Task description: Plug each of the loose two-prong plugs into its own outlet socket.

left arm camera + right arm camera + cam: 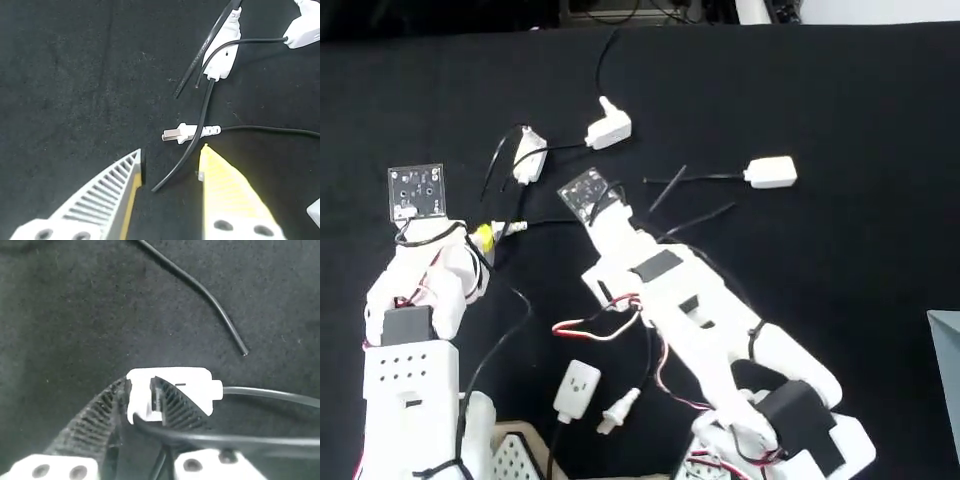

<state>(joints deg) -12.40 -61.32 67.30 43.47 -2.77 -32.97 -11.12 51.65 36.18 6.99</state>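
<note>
Snugly, right pincer (141, 401) around white connector (194, 383).

Right hand (141, 386) clamped on white socket (192, 385); loose black cord (200, 288) nearby on black cloth (70, 305).

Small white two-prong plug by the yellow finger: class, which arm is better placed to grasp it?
Left: the open left gripper has the small white two-prong plug just ahead; the right gripper is shut on a white cabled block.
</note>
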